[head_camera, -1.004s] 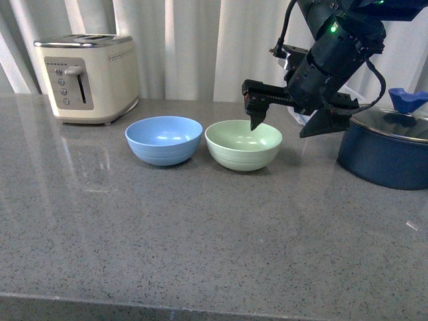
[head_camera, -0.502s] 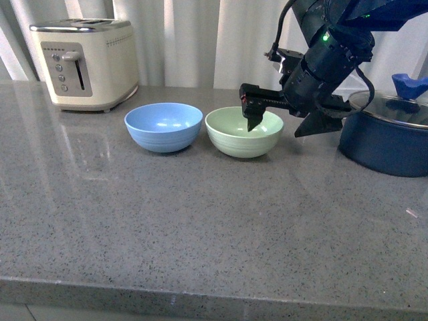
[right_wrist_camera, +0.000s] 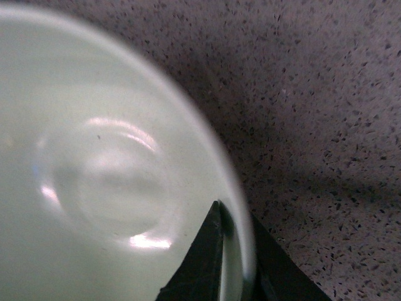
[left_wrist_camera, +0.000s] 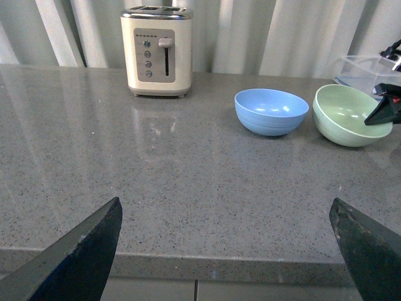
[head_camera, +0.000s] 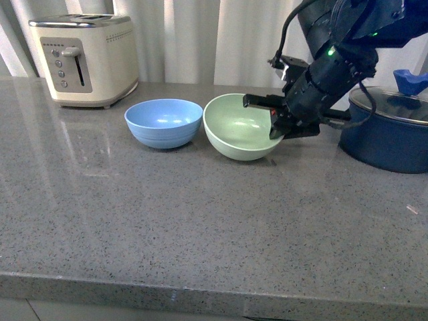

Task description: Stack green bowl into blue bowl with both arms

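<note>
Low in the left wrist frame, the left gripper (left_wrist_camera: 225, 200) gapes wide with nothing in it. At centre right of the front frame, the right gripper (head_camera: 276, 124) pinches the right rim of the green bowl (head_camera: 235, 130) — one finger inside, one outside — and the bowl is tilted on the counter (head_camera: 200, 221). The blue bowl (head_camera: 164, 122) sits just left, empty; the lift and nesting seem to remain.

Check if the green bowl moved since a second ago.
Yes. The green bowl has tipped: its far rim now stands higher, right gripper pinching it.
</note>
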Available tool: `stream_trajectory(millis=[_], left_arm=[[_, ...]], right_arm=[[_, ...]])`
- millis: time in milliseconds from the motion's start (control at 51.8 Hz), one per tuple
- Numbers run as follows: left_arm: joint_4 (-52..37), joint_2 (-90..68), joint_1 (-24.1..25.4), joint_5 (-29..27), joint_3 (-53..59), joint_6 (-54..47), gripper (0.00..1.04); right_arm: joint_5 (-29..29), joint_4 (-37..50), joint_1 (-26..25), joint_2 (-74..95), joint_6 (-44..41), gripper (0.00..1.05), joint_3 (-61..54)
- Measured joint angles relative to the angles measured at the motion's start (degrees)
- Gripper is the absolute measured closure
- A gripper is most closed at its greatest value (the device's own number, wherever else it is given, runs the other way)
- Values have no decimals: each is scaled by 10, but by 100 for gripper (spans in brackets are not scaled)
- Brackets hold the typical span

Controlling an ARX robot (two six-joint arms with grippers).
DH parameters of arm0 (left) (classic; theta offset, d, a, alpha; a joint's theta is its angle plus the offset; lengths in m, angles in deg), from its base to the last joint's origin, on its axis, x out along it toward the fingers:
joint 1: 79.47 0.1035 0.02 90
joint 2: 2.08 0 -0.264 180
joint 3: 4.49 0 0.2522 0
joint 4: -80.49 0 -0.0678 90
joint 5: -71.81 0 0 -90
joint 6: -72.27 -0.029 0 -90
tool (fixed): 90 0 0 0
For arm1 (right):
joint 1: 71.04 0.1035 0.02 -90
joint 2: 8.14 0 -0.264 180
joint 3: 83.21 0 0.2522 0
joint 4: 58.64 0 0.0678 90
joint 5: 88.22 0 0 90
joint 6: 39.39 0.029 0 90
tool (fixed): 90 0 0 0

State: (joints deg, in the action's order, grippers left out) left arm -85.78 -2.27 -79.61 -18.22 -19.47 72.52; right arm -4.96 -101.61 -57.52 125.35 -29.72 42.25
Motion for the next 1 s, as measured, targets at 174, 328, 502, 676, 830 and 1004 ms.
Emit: stream_trajectory(millis=[174, 328, 502, 676, 830, 1004], left_arm=[[0, 0, 0, 0, 0, 0, 7], [0, 0, 0, 0, 0, 0, 7], [0, 0, 0, 0, 0, 0, 7], [0, 0, 0, 0, 0, 0, 7], [0, 0, 0, 0, 0, 0, 7], [0, 0, 0, 0, 0, 0, 7]], right_arm=[[7, -2, -7, -21, -12, 104, 0], [6, -8, -10, -22, -19, 104, 2], [-4, -20, -11, -22, -27, 104, 27], [-19, -32, -6, -24, -29, 104, 74], [-30, -43, 7, -24, -30, 104, 109], [-40, -53, 25, -22, -34, 104, 144]])
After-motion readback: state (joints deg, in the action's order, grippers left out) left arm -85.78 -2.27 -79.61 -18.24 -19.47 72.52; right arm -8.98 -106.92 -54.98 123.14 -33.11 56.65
